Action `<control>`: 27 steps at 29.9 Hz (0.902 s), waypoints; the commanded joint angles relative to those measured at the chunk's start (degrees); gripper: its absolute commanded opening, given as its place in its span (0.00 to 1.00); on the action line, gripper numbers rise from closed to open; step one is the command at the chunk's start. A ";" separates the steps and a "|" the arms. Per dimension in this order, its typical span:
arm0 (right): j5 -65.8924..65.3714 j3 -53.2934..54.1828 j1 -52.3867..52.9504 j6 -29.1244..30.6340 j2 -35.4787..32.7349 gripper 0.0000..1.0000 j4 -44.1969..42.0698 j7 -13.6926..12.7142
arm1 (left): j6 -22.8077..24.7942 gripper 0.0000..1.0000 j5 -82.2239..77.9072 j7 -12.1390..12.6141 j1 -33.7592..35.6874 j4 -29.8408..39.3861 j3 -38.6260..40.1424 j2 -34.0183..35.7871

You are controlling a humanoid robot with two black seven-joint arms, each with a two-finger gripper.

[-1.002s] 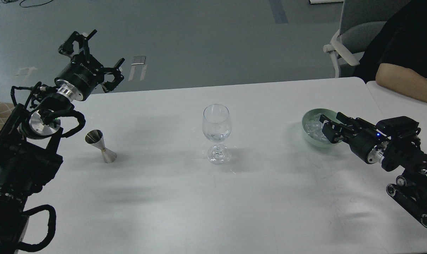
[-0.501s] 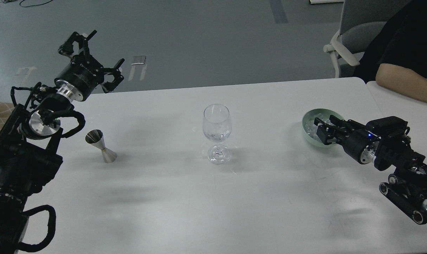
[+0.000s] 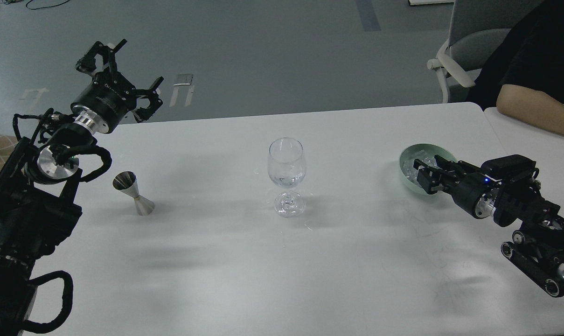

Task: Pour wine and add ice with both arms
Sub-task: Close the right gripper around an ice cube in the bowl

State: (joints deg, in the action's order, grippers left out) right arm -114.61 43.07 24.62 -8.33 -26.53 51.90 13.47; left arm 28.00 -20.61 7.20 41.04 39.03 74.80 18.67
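A clear stemmed wine glass point(image 3: 286, 175) stands upright at the table's middle, with something small and clear at the bottom of its bowl. The ice point(image 3: 410, 167) lies in a pale green bowl point(image 3: 405, 179) at the right. My right gripper point(image 3: 421, 171) reaches into that bowl from the right, its two fingers a little apart down among the ice; whether a cube sits between them is hidden. My left gripper point(image 3: 139, 63) is open and empty, raised over the table's far left edge. A steel jigger point(image 3: 134, 193) stands below it.
A white table point(image 3: 282, 270) carries everything. A person's bare forearm point(image 3: 536, 112) rests on an adjoining table at the far right, with a grey chair point(image 3: 468, 42) behind it.
My right gripper has moved left and down, deeper into the green bowl among the ice. The left arm, the glass and the jigger have stayed put.
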 commanded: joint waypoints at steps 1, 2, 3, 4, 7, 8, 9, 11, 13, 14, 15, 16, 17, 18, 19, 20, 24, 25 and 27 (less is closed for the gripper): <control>0.09 0.09 0.16 -0.02 -0.01 0.55 0.04 -0.03 | 0.00 0.98 -0.05 0.00 0.09 0.00 0.00 0.05; 0.09 0.09 0.25 -0.02 -0.01 0.55 0.04 -0.03 | 0.00 0.98 0.04 0.00 0.09 0.00 0.00 0.05; 0.09 0.09 0.25 -0.02 -0.01 0.55 0.13 -0.03 | 0.00 0.98 -0.05 0.00 0.09 0.00 0.00 0.05; 0.09 0.09 0.25 -0.02 0.08 0.55 0.13 -0.03 | 0.00 0.98 -0.05 0.00 0.09 0.00 0.00 0.05; 0.09 0.09 0.25 -0.02 0.08 0.55 0.22 -0.03 | 0.00 0.98 0.04 0.00 0.09 0.00 0.00 0.05; 0.18 0.09 0.25 -0.02 0.08 0.55 0.22 -0.03 | 0.00 0.98 0.04 0.00 0.09 0.00 0.00 0.05; 0.18 0.17 0.25 -0.02 0.08 0.55 0.31 -0.03 | 0.00 0.98 0.04 0.00 0.00 0.00 0.00 0.05; 0.18 0.17 0.34 -0.02 -0.01 0.55 0.31 -0.03 | 0.00 0.98 0.04 0.00 0.00 0.00 0.00 0.05; 0.18 0.17 0.34 -0.02 -0.01 0.55 0.31 -0.03 | 0.00 0.98 0.04 0.00 0.00 0.00 0.00 0.05; 0.18 0.09 0.25 -0.02 -0.01 0.55 0.31 -0.03 | 0.00 0.98 0.04 0.00 0.09 0.00 0.00 0.05; 0.18 0.09 0.25 -0.02 -0.01 0.56 0.31 -0.03 | 0.00 0.98 0.04 0.00 0.09 0.00 0.00 0.14; 0.18 0.09 0.25 -0.02 -0.01 0.56 0.31 -0.03 | 0.00 0.98 0.04 0.00 0.09 0.00 0.00 0.14; 0.18 0.09 0.25 -0.02 -0.01 0.56 0.31 -0.20 | 0.00 0.98 0.04 0.00 0.18 0.00 0.00 0.14; 0.18 0.09 0.25 -0.02 -0.01 0.56 0.31 -0.20 | 0.00 0.98 0.04 0.00 0.18 0.00 0.00 0.22; 0.18 0.09 0.25 -0.02 -0.10 0.56 0.31 -0.20 | 0.00 0.98 0.04 0.00 0.18 0.00 0.00 0.23; 0.18 0.09 0.16 -0.02 -0.27 0.56 0.31 -0.20 | 0.00 0.98 0.04 0.00 0.26 0.00 0.00 0.23; 0.18 0.09 0.25 -0.02 -0.36 0.57 0.31 -0.20 | 0.00 0.98 0.04 0.00 0.27 0.00 0.00 0.23; 0.18 0.09 0.25 -0.02 -0.36 0.57 0.31 -0.20 | 0.00 0.98 0.04 0.00 0.27 0.00 0.00 0.23; 0.09 0.09 0.34 -0.02 -0.36 0.57 0.31 -0.20 | 0.00 0.98 0.04 0.00 0.27 0.00 0.00 0.23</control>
State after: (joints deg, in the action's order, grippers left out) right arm -114.43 43.16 24.86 -8.36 -26.87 52.21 13.27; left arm 28.00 -20.56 7.20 41.30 39.03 74.79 18.90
